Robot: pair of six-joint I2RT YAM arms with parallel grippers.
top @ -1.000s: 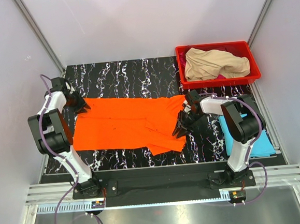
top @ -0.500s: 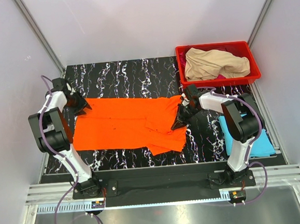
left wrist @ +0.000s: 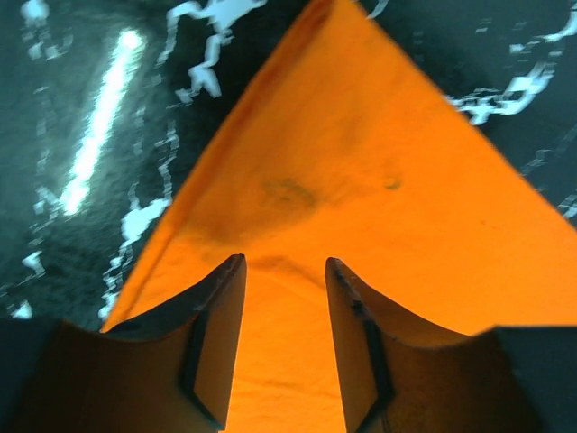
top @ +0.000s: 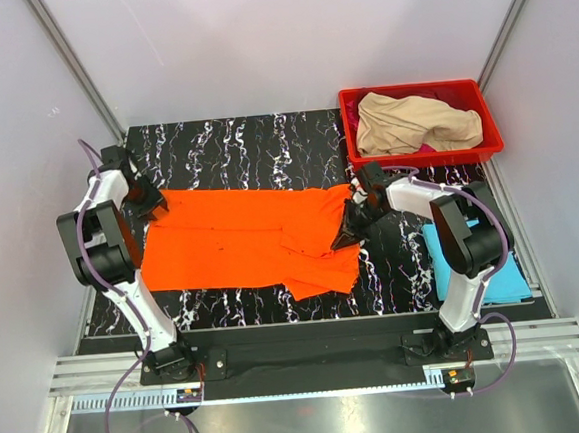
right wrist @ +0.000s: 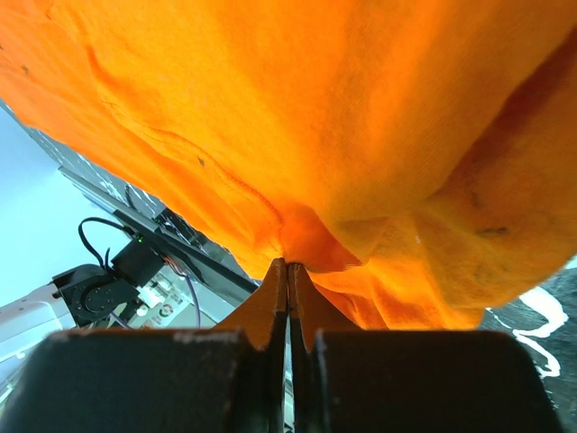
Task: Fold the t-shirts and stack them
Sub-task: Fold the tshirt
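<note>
Orange cloth is lying spread out flat on the dark worktop (top: 254,144), to the left of the red bin (top: 485,149). This orange t-shirt (top: 231,241) is reaching almost up to the bin's near left corner. The right tool (right wrist: 288,267) is pinching the shirt's edge nearest the bin, its two fingers squeezed tight on a bunched fold of cloth. The left tool (left wrist: 284,271) is sitting at the shirt's back left corner, fingers standing apart and gripping nothing, orange cloth showing between them. A beige t-shirt (top: 412,122) is lying crumpled inside the bin, a bit of magenta t-shirt (top: 427,148) peeking out beneath it. A light blue t-shirt (top: 515,281) is lying in front of the bin, by the right arm (top: 461,233).
</note>
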